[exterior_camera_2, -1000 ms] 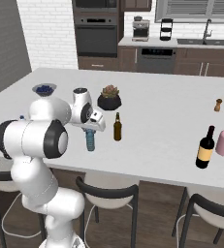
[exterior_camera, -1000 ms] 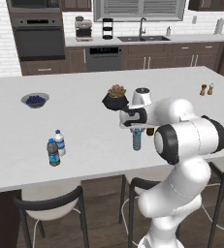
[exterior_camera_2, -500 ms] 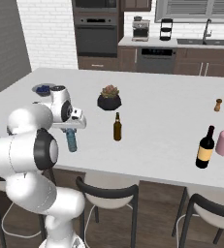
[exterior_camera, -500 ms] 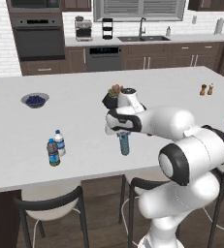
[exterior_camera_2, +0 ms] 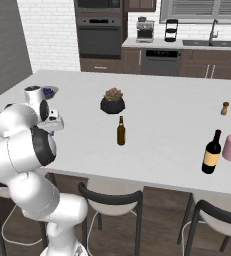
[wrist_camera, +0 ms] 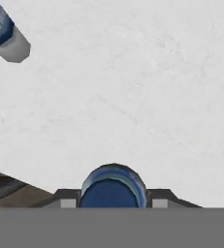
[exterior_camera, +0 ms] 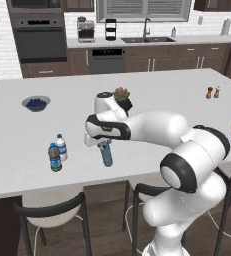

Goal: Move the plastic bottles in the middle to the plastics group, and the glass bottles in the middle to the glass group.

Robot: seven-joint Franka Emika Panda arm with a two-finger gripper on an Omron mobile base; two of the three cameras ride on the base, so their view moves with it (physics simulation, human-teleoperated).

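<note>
Gripper clamps the light-blue water bottle, held above the counter near its front edge. No legible writing on the white-labelled bottle or blue-labelled bottle.
</note>
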